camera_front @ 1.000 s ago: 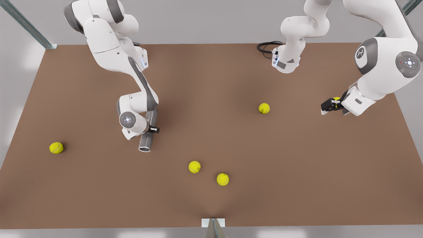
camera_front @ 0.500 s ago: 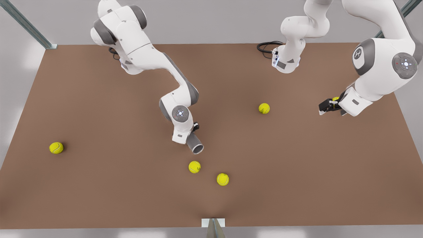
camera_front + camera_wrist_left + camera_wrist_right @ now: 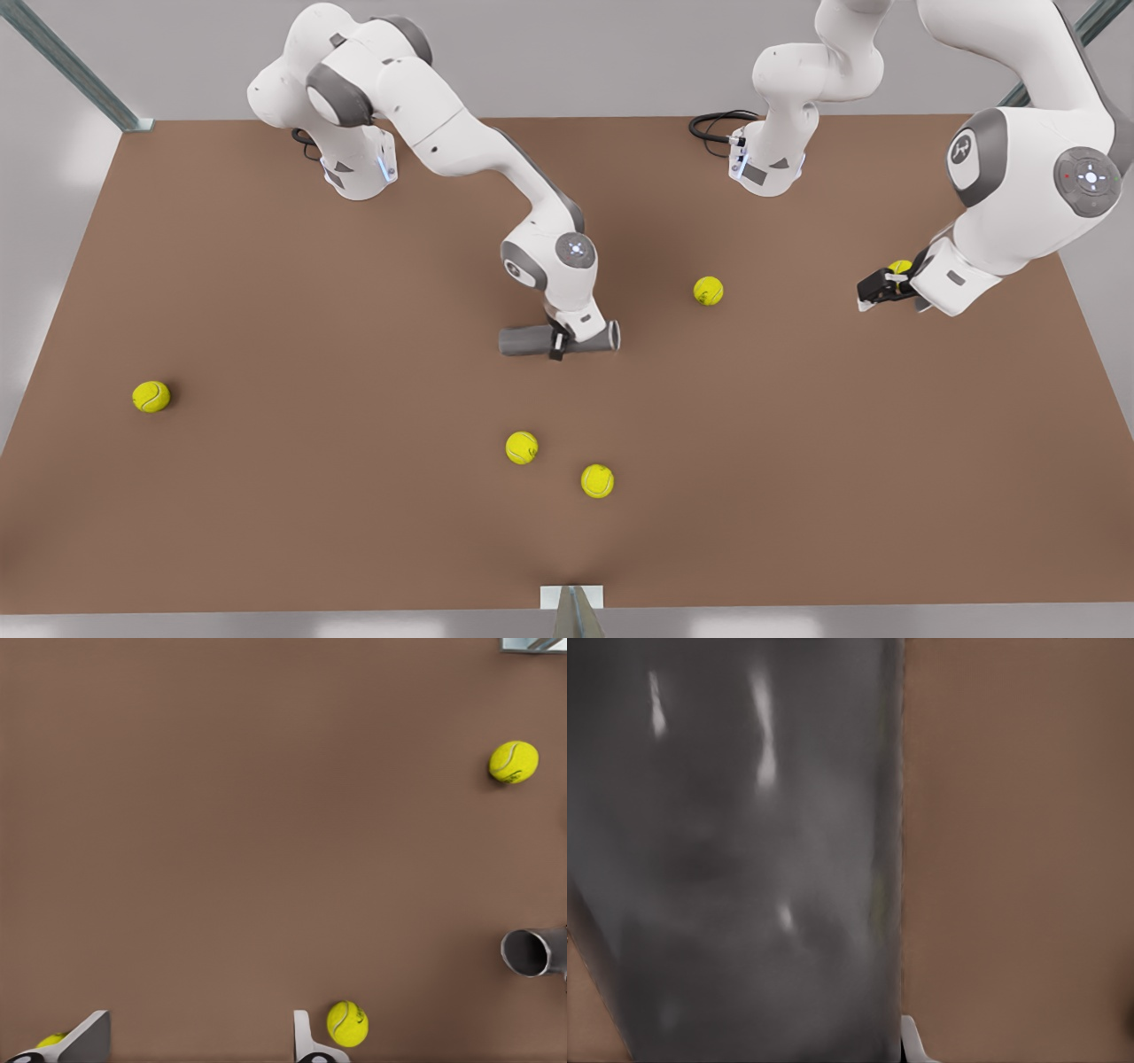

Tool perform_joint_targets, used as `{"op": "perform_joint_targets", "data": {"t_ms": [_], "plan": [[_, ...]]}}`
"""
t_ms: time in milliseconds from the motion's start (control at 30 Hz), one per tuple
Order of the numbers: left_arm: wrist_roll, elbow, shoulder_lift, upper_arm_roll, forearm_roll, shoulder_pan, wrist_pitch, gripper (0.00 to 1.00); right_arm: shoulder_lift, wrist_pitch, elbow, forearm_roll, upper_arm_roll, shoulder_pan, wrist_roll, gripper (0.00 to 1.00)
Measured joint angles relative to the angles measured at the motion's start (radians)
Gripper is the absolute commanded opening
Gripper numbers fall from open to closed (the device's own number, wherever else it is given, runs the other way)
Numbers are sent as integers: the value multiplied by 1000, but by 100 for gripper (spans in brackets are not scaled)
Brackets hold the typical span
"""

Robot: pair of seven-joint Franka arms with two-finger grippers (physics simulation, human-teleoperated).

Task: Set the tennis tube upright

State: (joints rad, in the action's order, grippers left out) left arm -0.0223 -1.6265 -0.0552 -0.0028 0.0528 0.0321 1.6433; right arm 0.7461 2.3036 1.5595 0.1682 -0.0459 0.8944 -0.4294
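The tennis tube (image 3: 558, 339) lay level, not yet upright, clamped at its middle between the closed fingers of my right gripper (image 3: 558, 343), with about equal lengths of it sticking out on either side of them. I judged the mid-length hold was there so neither end would outweigh the other when the wrist turned it on end. Whether it touched the table (image 3: 266, 496) under my fingers, I could not tell. My left gripper (image 3: 868, 292) waited well apart from the tube, its fingers spread wide with nothing between them, which I took as keeping it out of the way. I counted one tube and five tennis balls: one (image 3: 901, 266) just beside my left fingers, one (image 3: 708, 291) between my two grippers, two (image 3: 521, 447) (image 3: 597, 480) near my right fingers, and one (image 3: 151, 396) well away from both
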Motion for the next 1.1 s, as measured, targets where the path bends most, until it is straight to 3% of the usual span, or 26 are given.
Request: {"op": "perform_joint_targets", "data": {"t_ms": [67, 133, 167, 367, 533, 600, 633, 667, 733, 900, 1100], "plan": [[0, 0, -1, 0, 0, 2, 1, 100, 10, 3, 0, 5, 0, 4, -38, 82], [0, 0, -1, 0, 0, 4, 2, 100, 18, 5, 0, 9, 0, 4, -69, 87], [0, 0, -1, 0, 0, 4, 2, 100, 20, 7, 0, 11, 0, 4, -83, 99], [0, 0, -1, 0, 0, 1, 3, 100, -12, 12, 0, -2, 7, -16, -154, 100], [0, 0, -1, 0, 0, -2, 3, 100, -271, -116, -72, -165, 90, -152, -199, 100], [-2, 0, -17, -1, 6, -3, 3, 100, -395, -274, -104, -253, 90, -313, -190, 100], [-4, 0, -46, -1, 35, -5, 1, 100, -457, -370, -110, -272, 45, -401, -166, 100], [-5, 0, -96, 2, 85, -18, -9, 100, -500, -462, -114, -271, -41, -470, -138, 100], [-4, -24, -226, 11, 230, -106, -26, 100, -531, -607, -142, -241, -116, -579, -87, 100], [66, -162, -451, 13, 672, -102, 41, 100, -497, -814, -222, -166, -147, -614, 31, 100], [255, -383, -564, -62, 1265, -29, 224, 100, -443, -863, -239, -129, -148, -652, 146, 100]]}}
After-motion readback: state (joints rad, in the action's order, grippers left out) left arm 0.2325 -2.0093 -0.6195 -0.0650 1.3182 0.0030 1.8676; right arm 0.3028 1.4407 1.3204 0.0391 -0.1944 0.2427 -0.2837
